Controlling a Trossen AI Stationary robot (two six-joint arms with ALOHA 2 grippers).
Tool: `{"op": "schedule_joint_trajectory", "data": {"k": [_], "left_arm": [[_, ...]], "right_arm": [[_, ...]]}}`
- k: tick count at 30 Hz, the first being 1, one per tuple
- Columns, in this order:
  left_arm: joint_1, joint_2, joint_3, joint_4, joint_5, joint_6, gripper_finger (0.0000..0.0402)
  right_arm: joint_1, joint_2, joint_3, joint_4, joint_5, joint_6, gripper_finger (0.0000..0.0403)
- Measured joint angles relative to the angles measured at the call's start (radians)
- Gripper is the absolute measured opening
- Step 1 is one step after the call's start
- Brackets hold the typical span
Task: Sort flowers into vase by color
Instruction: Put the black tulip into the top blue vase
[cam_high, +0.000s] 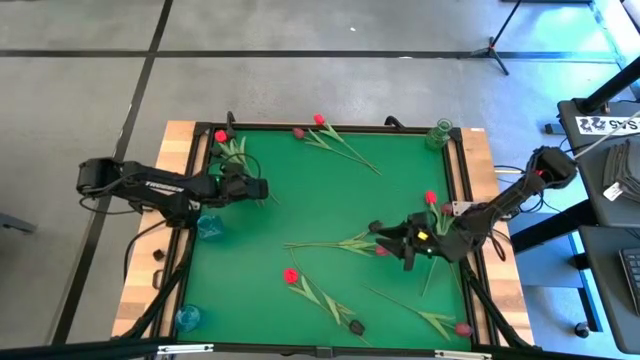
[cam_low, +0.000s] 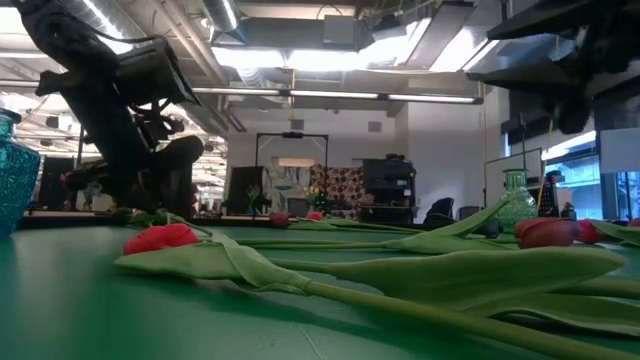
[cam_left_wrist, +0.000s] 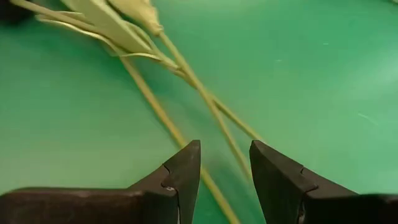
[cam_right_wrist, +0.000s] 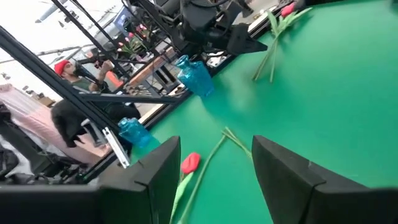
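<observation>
Fingers (cam_left_wrist: 186, 174) of our left gripper (cam_left_wrist: 224, 168) are standing parted, released, hovering over thin green stems (cam_left_wrist: 186, 78) near the green table's (cam_high: 330, 200) far-left corner. Our right gripper (cam_right_wrist: 214, 171) is also gaping empty near the right edge, above a red-headed artificial tulip (cam_right_wrist: 190, 163). Other tulips are lying scattered across the table.
</observation>
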Motion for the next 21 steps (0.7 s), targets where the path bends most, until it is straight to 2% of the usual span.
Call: {"op": "schedule_joint_trajectory", "data": {"k": [3,5,9,11,18,21], "left_arm": [[0.048,0.025,-0.015,-0.004,-0.014,-0.026,0.0135],[0.091,0.052,-0.032,0.013,0.019,-0.037,0.0135],[0.106,0.101,-0.047,0.202,0.061,0.038,0.0135],[0.096,0.117,-0.047,0.242,0.065,0.048,0.0135],[0.085,0.123,-0.047,0.234,0.053,0.036,0.0135],[0.106,0.123,-0.047,0.202,0.018,-0.036,0.0135]], "right_arm": [[0.022,0.004,0.0,-0.005,0.064,0.0,0.0198],[0.024,0.007,0.0,-0.012,0.082,0.0,0.0198],[0.022,0.017,0.0,-0.017,0.082,0.001,0.0198],[0.022,0.022,0.0,-0.013,0.082,0.002,0.0198],[0.022,0.052,0.0,-0.014,0.082,0.003,0.0198],[0.021,0.067,0.0,-0.011,0.087,0.003,0.0198]]}}
